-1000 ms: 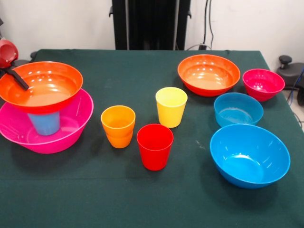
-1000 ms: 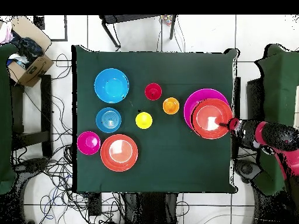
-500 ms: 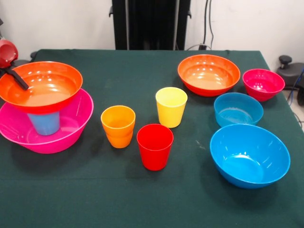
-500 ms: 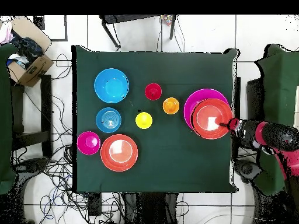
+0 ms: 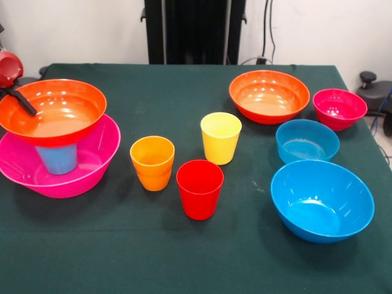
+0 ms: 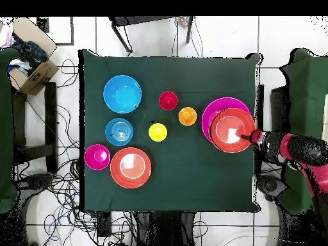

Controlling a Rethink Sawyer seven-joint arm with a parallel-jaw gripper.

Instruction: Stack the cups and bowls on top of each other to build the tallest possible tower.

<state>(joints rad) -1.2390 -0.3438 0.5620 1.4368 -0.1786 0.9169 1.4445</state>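
From the front I see the glossy orange-red plastic bowl [image 5: 52, 110] sitting on an upright light blue plastic tumbler [image 5: 57, 158], which stands inside the large pink plastic bowl [image 5: 61, 160] at the edge of the green-covered bench [image 5: 184, 257]; that tumbler is hidden from overhead, where only the pink rim shows around the orange-red bowl. A black finger [image 5: 22, 101] of the claw [image 5: 18, 98] lies over the orange-red bowl's rim, with the red wrist just behind it. I cannot tell from either view whether the claw is apart or pinched on the rim. Overhead gives me the red and black arm [image 6: 291, 148] reaching in from beside the bench, mostly cut off in the front view. Loose on the bench: an orange plastic tumbler [image 5: 152, 162], a yellow plastic tumbler [image 5: 220, 137] and a red plastic tumbler [image 5: 199, 188] near the middle, all upright and apart. Well apart from the stack sit a second wide orange-red plastic bowl [image 5: 269, 95], a small magenta plastic bowl [image 5: 339, 108], a small blue plastic bowl [image 5: 307, 140] and a large blue plastic bowl [image 5: 322, 200]. Overhead also shows an open cardboard box [image 6: 29, 54] on the floor off one corner.
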